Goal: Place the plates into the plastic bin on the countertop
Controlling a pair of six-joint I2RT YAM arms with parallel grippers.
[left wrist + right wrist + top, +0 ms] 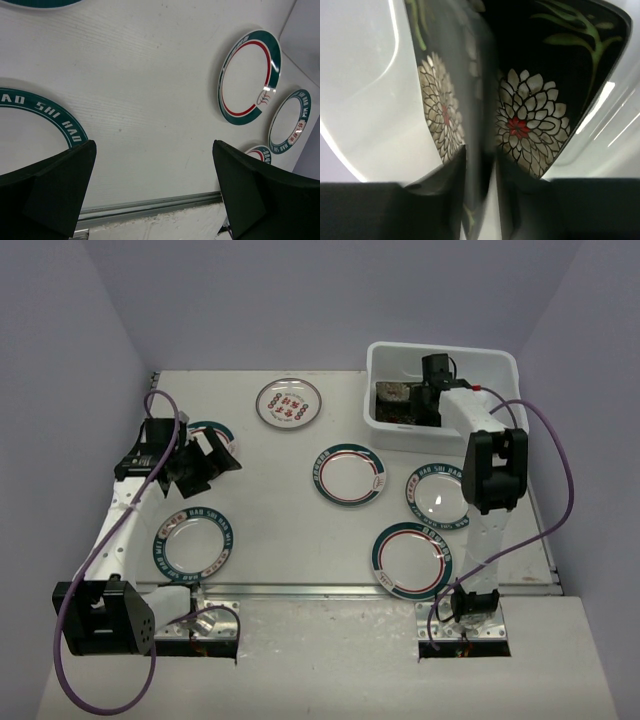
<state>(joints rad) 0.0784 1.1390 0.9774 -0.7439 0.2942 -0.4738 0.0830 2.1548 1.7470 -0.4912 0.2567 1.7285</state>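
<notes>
Progress: early, roughly a quarter done by my count. The right gripper (479, 167) is down inside the plastic bin (470, 350), jaws straddling the rim of a black floral plate (530, 100). That view is blurred, so I can't tell whether they're clamped on it or clear of it. A second floral face (442, 115) sits just right of the fingers. It's probably the other black plate, but I can't separate the two cleanly. Left to move: five teal-rimmed plates (349, 476) and the red-patterned plate (289, 404), all flat on the countertop (280, 510), none in the bin. The left gripper (154, 160) is spread wide with nothing in it, hovering well above bare surface. One teal plate (30, 115) sits under its left finger and the others are ahead and to its right. Orientation: the black plate between the right jaws looks steeply tilted, near on edge. Its rim line runs straight out ahead of the fingers, its patterned face is turned to the gripper's left, and one corner points up and away. It's square, so there's no real long axis, only that edge line. It has to tip flat to nest.
</notes>
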